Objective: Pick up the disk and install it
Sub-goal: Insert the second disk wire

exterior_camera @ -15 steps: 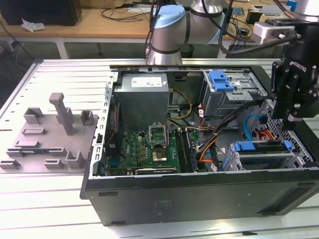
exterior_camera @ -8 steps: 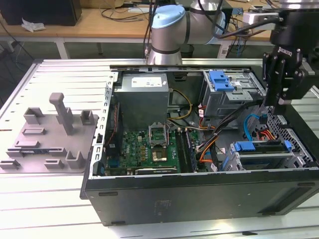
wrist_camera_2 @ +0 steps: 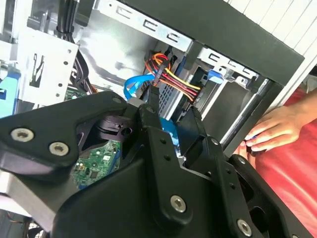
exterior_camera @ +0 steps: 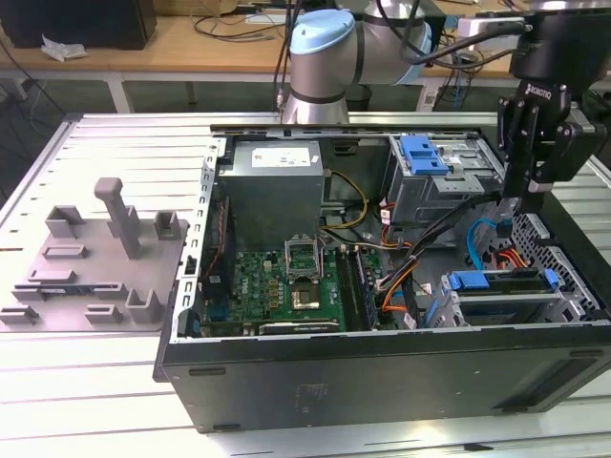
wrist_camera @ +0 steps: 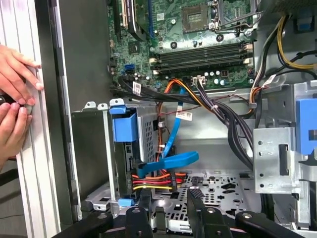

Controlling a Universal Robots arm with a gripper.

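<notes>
Disk (exterior_camera: 503,289) is sitting in the computer case's (exterior_camera: 382,367) lower bay; the gripper (exterior_camera: 527,193) is hovering above it, fingers slightly apart, holding nothing.

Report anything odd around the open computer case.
A person's hands rest at the table edge, away from the end effector over the drive bay. Hands inside the arm's working space look out of place.

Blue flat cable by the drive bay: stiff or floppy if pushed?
Probably floppy: the blue flat cable is a thin band, already looped. Likely light, deflecting easily. It meets the coloured wires, so it might snag.
</notes>
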